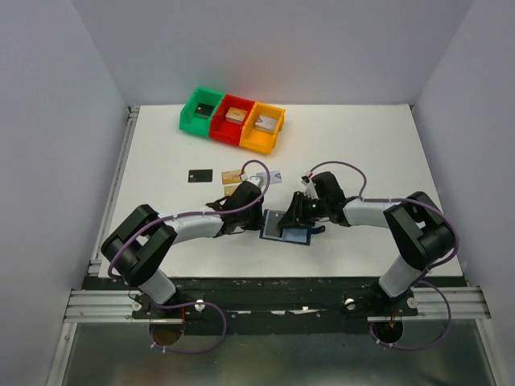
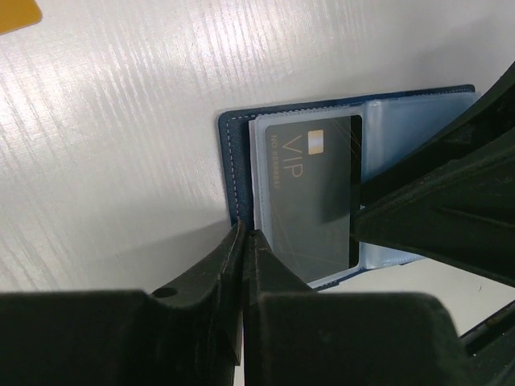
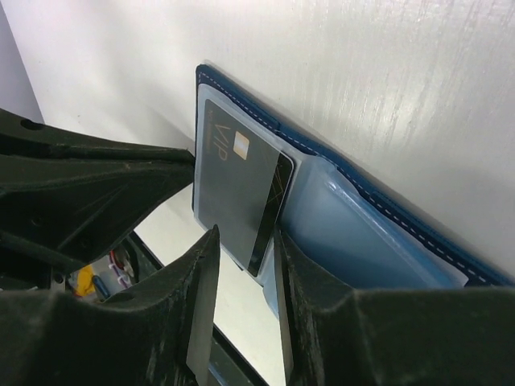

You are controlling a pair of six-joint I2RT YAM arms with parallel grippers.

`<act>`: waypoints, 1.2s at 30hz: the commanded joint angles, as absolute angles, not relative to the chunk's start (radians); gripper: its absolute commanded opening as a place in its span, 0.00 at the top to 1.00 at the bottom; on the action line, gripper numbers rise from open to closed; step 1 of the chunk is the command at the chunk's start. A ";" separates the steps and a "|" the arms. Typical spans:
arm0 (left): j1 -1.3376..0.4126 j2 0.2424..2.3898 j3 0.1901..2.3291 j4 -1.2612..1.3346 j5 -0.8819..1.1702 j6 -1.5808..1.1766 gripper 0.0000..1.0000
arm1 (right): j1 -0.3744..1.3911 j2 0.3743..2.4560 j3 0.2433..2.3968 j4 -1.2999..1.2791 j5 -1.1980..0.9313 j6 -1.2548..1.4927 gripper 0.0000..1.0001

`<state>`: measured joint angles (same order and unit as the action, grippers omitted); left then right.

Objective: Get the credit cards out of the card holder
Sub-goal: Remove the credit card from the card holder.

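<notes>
Credit cards: one black card (image 3: 241, 173) (marked VIP) sits in the card holder (image 3: 386, 209), which lies open on the table (image 1: 362, 153) between the two grippers. It appears to be partly out of its clear sleeve. Beyond the left gripper's fingertips lie loose cards, among them a black one (image 1: 200, 174) and a tan-gold one (image 1: 232, 175).

Right gripper (image 3: 245, 233): jaws narrow, astride the card's nearest corner. A gap shows each side, so by my reading it is not yet pinching.

Left gripper (image 2: 244, 237): fingers pressed together, carrying nothing. The tip is at the holder's stitched edge; I cannot tell whether it bears down.

Step in hand, as I judge it: grip and draw.
- Close the right jaws on the card alone, clear of the sleeve film.
- Pull back toward the wrist along the sleeve's line, low and flat.
- The left tip should pin the cover, or the whole holder may drag along.
</notes>
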<state>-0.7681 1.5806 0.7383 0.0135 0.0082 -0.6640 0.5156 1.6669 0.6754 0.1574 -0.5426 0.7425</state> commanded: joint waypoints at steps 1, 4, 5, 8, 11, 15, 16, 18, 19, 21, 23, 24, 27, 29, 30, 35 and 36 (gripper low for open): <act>-0.775 1.577 0.729 -0.018 -0.020 -0.669 0.85 | 0.520 1.695 0.725 0.057 -0.471 0.666 0.58; -0.775 1.552 0.716 -0.017 -0.034 -0.673 0.85 | 0.520 1.701 0.752 0.017 -0.462 0.631 0.57; -0.775 1.542 0.713 -0.014 -0.038 -0.675 0.85 | 0.520 1.700 0.755 0.014 -0.463 0.624 0.57; -0.775 1.499 0.703 -0.008 -0.054 -0.672 0.85 | 0.520 1.695 0.756 0.015 -0.468 0.630 0.56; -0.775 1.456 0.700 0.021 -0.052 -0.663 0.85 | 0.520 1.681 0.753 0.017 -0.468 0.634 0.56; -0.773 1.446 0.709 0.084 -0.006 -0.643 0.84 | 0.520 1.677 0.755 0.017 -0.472 0.638 0.56; -0.773 1.456 0.716 0.095 0.000 -0.638 0.84 | 0.520 1.675 0.753 0.023 -0.477 0.646 0.56; -0.773 1.485 0.733 0.101 0.040 -0.632 0.85 | 0.520 1.674 0.747 0.035 -0.485 0.660 0.56; -0.773 1.502 0.739 0.107 0.052 -0.635 0.85 | 0.520 1.672 0.744 0.040 -0.488 0.667 0.55; -0.773 1.523 0.739 0.123 0.064 -0.640 0.84 | 0.520 1.664 0.741 0.049 -0.489 0.676 0.55; -0.773 1.543 0.739 0.135 0.080 -0.643 0.84 | 0.520 1.657 0.735 0.054 -0.491 0.684 0.55; -0.772 1.552 0.739 0.143 0.087 -0.644 0.85 | 0.520 1.655 0.735 0.055 -0.491 0.687 0.55; -0.773 1.566 0.747 0.160 0.098 -0.643 0.85 | 0.520 1.655 0.736 0.054 -0.492 0.686 0.55; -0.773 1.581 0.756 0.158 0.101 -0.640 0.85 | 0.519 1.658 0.738 0.052 -0.491 0.687 0.55; -0.773 1.585 0.758 0.158 0.104 -0.640 0.85 | 0.520 1.658 0.739 0.052 -0.492 0.687 0.55; -0.775 1.605 0.759 0.126 0.081 -0.649 0.86 | 0.520 1.664 0.738 0.054 -0.491 0.689 0.55; -0.773 1.608 0.761 0.109 0.071 -0.653 0.87 | 0.520 1.664 0.736 0.057 -0.492 0.692 0.55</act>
<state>-0.7681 1.5864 0.7330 0.1307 0.0772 -0.6518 0.5175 1.6752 0.7444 0.0578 -0.5053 0.6819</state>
